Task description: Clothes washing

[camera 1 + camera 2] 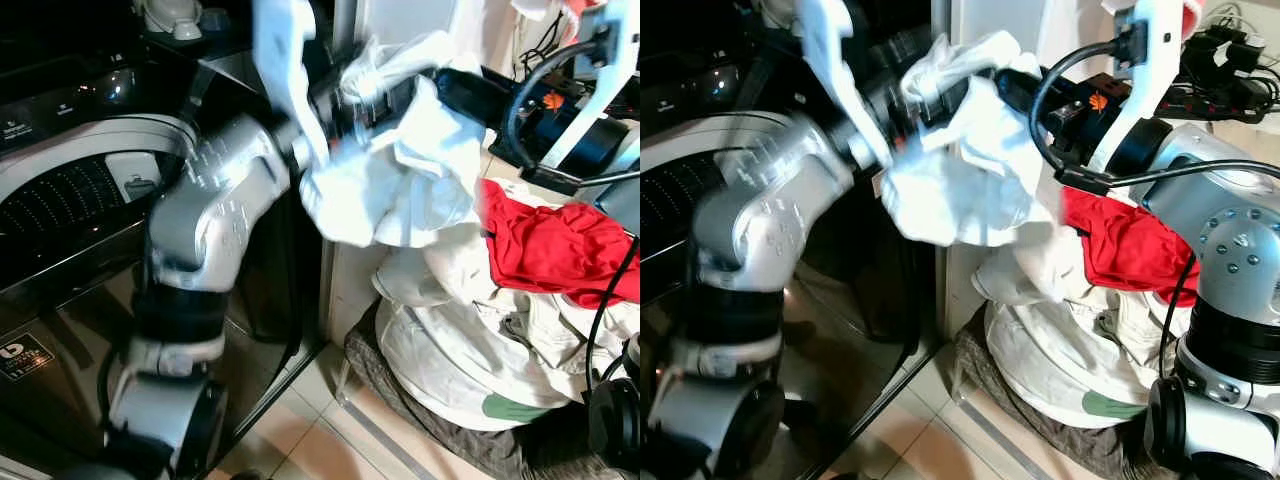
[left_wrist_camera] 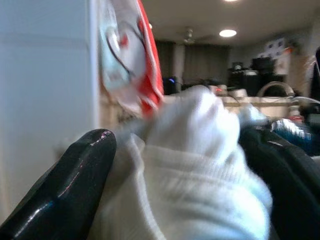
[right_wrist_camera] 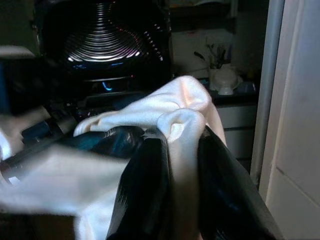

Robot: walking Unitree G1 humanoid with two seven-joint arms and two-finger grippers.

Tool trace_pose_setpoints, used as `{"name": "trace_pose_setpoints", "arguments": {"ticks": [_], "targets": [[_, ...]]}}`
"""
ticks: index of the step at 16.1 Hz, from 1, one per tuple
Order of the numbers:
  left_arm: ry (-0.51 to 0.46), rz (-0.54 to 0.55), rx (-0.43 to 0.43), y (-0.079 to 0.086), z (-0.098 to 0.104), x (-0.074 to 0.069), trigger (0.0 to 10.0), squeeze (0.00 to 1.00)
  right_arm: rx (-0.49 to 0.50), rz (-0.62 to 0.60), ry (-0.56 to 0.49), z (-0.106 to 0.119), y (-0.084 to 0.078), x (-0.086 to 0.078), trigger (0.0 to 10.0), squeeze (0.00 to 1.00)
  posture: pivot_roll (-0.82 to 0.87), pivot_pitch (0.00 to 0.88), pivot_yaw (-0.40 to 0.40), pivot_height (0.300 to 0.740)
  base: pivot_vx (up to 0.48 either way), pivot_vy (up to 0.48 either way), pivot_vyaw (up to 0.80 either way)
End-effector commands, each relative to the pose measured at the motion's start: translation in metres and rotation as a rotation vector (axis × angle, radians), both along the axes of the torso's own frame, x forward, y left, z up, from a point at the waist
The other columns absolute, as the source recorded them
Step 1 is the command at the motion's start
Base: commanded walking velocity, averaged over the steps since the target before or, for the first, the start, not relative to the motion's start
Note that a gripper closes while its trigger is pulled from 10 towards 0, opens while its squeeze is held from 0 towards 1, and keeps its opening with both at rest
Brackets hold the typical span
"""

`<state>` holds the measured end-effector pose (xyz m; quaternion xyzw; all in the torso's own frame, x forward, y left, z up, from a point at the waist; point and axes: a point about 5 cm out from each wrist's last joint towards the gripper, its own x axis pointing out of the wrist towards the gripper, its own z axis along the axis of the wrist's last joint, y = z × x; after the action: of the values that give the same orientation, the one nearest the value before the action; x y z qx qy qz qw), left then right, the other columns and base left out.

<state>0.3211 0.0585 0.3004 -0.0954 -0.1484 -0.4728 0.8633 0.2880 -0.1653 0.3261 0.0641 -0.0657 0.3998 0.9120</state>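
We see the washing machine [image 1: 70,230] at our left, dark-fronted, its ribbed drum opening showing under the rim. Our left arm [image 1: 215,215] rises in front of it, elbow bent, forearm reaching up and across toward the centre; blurred in both eye views.

Right arm [image 1: 1230,250] stands at our right, shoulder housing large and near the camera, forearm angled up and inward, black cables looping over it.

Between the two arms hangs the white garment [image 1: 400,170], bunched and held up in the air above the laundry pile [image 1: 480,340], just right of the washer's front edge.

Left gripper [image 2: 165,200]: open wide around the white garment, ribbed white cloth packed between its two black fingers [image 2: 75,185] in the left wrist view.

Right gripper [image 3: 182,165]: pinching a fold of the white garment between its fingers, the drum visible behind it in the right wrist view.

The laundry pile sits on the tiled floor [image 1: 310,430], cream and white cloth heaped, with a red garment [image 1: 545,245] draped on top, under the right arm. A white wall panel [image 1: 990,20] stands behind the held cloth.
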Motion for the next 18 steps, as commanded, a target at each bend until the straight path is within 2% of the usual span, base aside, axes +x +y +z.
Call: {"name": "trace_pose_setpoints", "arguments": {"ticks": [1, 5, 7, 8, 11, 14, 17, 18], "targets": [[0.050, -0.080, 0.012, -0.007, -0.007, -0.005, 10.0, 0.00, 0.037, 0.025, -0.070, 0.012, -0.002, -0.007, 0.0, 0.00, -0.09, 0.000, -0.011, 0.740, 0.000, 0.000, 0.00], [0.108, -0.221, 0.019, -0.014, -0.022, -0.017, 10.0, 0.00, 0.083, 0.044, -0.084, 0.015, -0.002, -0.010, 0.0, 0.00, -0.08, 0.000, -0.011, 0.740, 0.000, 0.000, 0.00], [0.122, -0.232, -0.001, -0.014, -0.023, -0.018, 10.0, 0.00, 0.090, 0.045, -0.084, 0.016, -0.002, -0.010, 0.0, 0.00, -0.08, 0.000, -0.010, 0.740, 0.000, 0.000, 0.00], [0.130, -0.227, -0.022, -0.013, -0.022, -0.018, 0.0, 0.00, 0.090, 0.045, -0.083, 0.015, -0.001, -0.010, 0.0, 0.00, -0.08, 0.000, -0.011, 0.740, 0.000, 0.000, 0.00], [0.131, -0.171, -0.060, -0.009, -0.018, -0.011, 0.0, 0.00, 0.093, 0.047, -0.080, 0.015, -0.001, -0.011, 0.0, 0.00, -0.08, 0.000, -0.010, 0.740, 0.000, 0.000, 0.00], [0.236, -0.098, -0.105, -0.006, -0.018, -0.002, 0.0, 0.00, 0.090, 0.045, -0.074, 0.014, 0.000, -0.011, 0.0, 0.00, -0.09, 0.000, -0.006, 0.740, 0.000, 0.000, 0.00], [0.266, -0.095, -0.092, -0.006, -0.021, -0.001, 0.0, 0.00, 0.088, 0.037, -0.065, 0.012, 0.001, -0.009, 0.0, 0.00, -0.08, 0.000, -0.003, 0.740, 0.000, 0.000, 0.00], [0.229, -0.083, -0.072, -0.005, -0.021, -0.002, 0.0, 0.00, 0.088, 0.038, -0.064, 0.012, 0.001, -0.010, 0.0, 0.00, -0.09, 0.000, -0.002, 0.740, 0.000, 0.000, 0.00]]}}
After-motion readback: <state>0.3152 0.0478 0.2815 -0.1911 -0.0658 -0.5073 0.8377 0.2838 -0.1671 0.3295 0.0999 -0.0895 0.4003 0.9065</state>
